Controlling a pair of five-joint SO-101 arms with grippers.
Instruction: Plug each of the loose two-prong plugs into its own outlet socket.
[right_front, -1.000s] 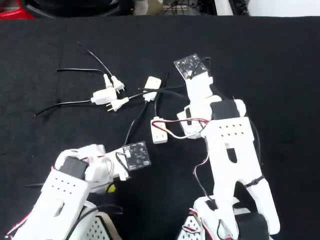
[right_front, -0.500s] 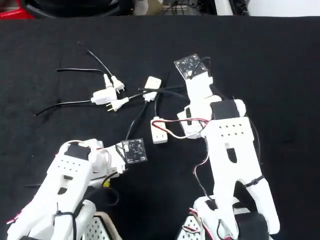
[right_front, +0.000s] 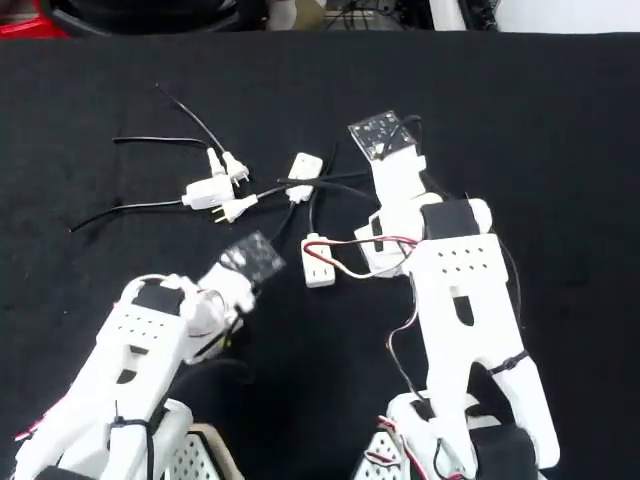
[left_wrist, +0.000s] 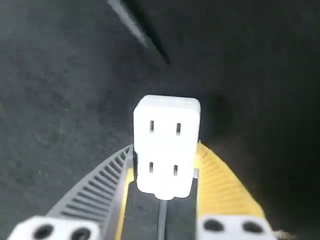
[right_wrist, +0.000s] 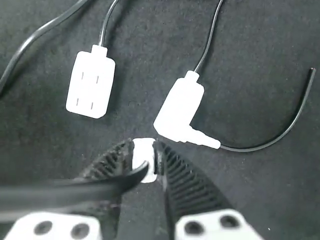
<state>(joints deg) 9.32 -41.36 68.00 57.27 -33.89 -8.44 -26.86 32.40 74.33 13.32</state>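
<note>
1. The left pincer (left_wrist: 165, 167) is pinching a white rectangular plastic outlet socket block (left_wrist: 166, 142). One ribbed finger is grey and the other yellow.
2. The block sticks out past the fingertips, with its two pairs of slots facing the wrist camera. Its thin black cord (left_wrist: 162, 220) runs back between the jaws.
3. Beyond the held block lies the black cloth tabletop (left_wrist: 60, 75).
4. The right pincer (right_wrist: 144, 159) is pressed onto a small white plastic piece (right_wrist: 143, 157) at its tips. What that piece is cannot be told.
5. A thick black cable (right_wrist: 75, 187) crosses in front of one of the right pincer's ribbed fingers, close to the wrist.
6. Just ahead of the right pincer's tips lies a white socket block with a plug (right_wrist: 178, 111) in its side, not touching them, its cord leading away.
7. Farther ahead and off to the side of that block lies another flat white socket block (right_wrist: 90, 84). It is slots-up on its own cord and apart from the other block.
8. From above, two loose white plugs on black cords (right_front: 212, 190), and a socket block with a plug in it, lie ahead of the left pincer, well clear of it.
9. A white socket block (right_front: 318, 262) lies between the two arms, beside the right pincer.
</note>
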